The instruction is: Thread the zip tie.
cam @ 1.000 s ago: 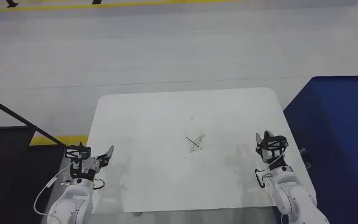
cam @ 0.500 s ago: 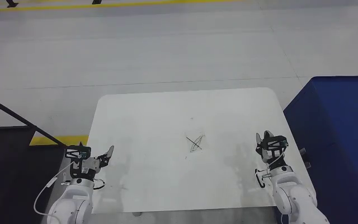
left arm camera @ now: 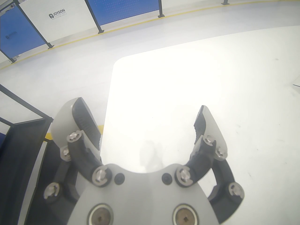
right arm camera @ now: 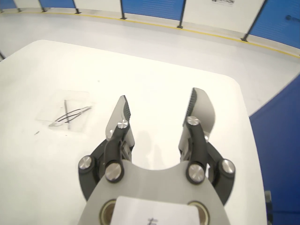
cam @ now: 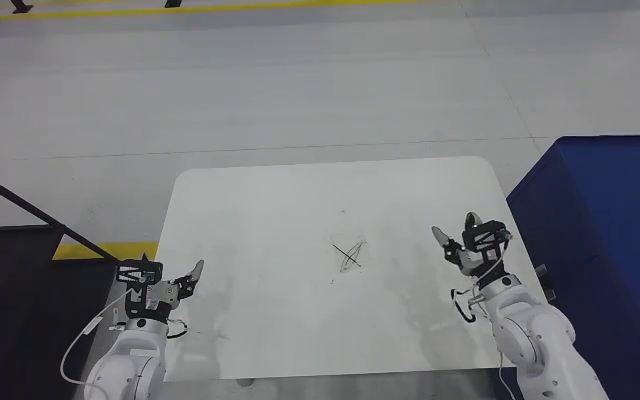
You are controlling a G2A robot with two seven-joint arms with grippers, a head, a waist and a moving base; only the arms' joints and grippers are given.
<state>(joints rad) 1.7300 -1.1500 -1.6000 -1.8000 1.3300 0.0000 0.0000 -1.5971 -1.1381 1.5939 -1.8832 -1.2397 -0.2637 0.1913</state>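
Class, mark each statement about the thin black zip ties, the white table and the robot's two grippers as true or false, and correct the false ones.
1. The thin black zip ties lie crossed on the white table. True.
2. The right gripper is shut on a zip tie. False: it is open and holds nothing.
3. The left gripper is open and empty. True.
4. The zip ties lie at the table's left edge, between the left gripper's fingers. False: they lie near the table's middle, apart from both grippers.
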